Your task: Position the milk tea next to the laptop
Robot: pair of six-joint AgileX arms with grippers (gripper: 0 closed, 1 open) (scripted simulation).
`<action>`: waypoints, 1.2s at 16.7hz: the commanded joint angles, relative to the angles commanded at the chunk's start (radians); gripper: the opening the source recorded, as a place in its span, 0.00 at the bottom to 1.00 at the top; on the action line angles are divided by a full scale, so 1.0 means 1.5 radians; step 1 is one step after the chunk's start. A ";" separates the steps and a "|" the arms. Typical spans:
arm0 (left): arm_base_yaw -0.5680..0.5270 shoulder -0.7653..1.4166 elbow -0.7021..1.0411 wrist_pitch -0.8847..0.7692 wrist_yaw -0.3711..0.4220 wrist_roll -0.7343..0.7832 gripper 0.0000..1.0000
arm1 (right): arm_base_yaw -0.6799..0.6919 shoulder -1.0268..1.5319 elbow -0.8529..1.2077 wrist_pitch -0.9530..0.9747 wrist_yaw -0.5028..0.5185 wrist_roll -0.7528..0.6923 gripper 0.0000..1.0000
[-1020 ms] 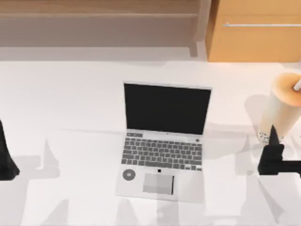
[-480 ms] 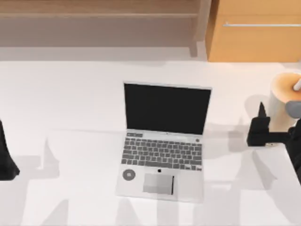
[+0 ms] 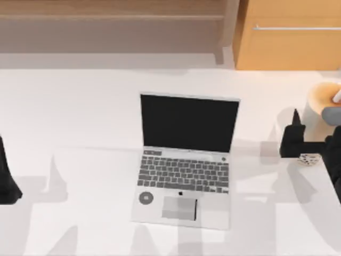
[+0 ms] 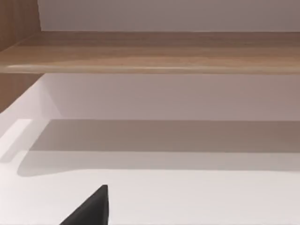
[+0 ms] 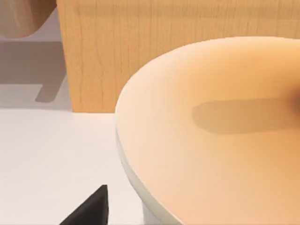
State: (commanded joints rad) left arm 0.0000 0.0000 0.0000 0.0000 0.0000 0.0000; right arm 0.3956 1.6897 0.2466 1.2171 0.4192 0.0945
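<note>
The laptop point(image 3: 186, 160) lies open in the middle of the white tabletop point(image 3: 80, 106), black screen toward the far side, grey keyboard and trackpad toward the near side, a round grey sticker beside the trackpad.

The milk tea point(image 3: 324, 98) stands at the tabletop's far right edge, well apart from the laptop. From above, its orange-tan round top shows, with a bit of white straw point(image 3: 337, 97) at the frame's edge; much of the cup body is covered by the right arm. A small patch with dark pearls point(image 3: 308, 159) shows just below the arm, near the cup's base.

The right tool point(image 3: 294, 140) sits just beside the cup on its laptop-facing side, one dark pointed finger point(image 3: 295, 118) standing up against the cup's shadow. Whether its fingers are apart, together or clamped on the cup cannot be told. In the right wrist view the cup's top point(image 5: 211, 136) looms very close, with a dark fingertip point(image 5: 91, 208) of that tool at the lower edge and a wooden cabinet point(image 5: 164, 47) behind.

The left tool point(image 3: 8, 178) is parked at the tabletop's left edge, far from both things; its finger state cannot be told either. The left wrist view shows bare tabletop, a wooden shelf point(image 4: 150, 51) beyond, and one dark fingertip point(image 4: 91, 208).
</note>
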 joint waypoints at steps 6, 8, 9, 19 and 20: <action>0.000 0.000 0.000 0.000 0.000 0.000 1.00 | 0.000 0.000 0.000 0.000 0.000 0.000 0.55; 0.000 0.000 0.000 0.000 0.000 0.000 1.00 | 0.000 0.000 0.000 0.000 0.000 0.000 0.40; 0.000 0.000 0.000 0.000 0.000 0.000 1.00 | 0.000 0.000 0.000 0.000 0.000 0.000 0.32; 0.000 0.000 0.000 0.000 0.000 0.000 1.00 | 0.000 0.000 0.000 0.000 0.000 0.000 0.00; 0.000 0.000 0.000 0.000 0.000 0.000 1.00 | 0.000 0.000 0.000 0.000 0.000 0.000 0.00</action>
State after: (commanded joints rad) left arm 0.0000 0.0000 0.0000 0.0000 0.0000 0.0000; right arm 0.3956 1.6897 0.2466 1.2171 0.4192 0.0945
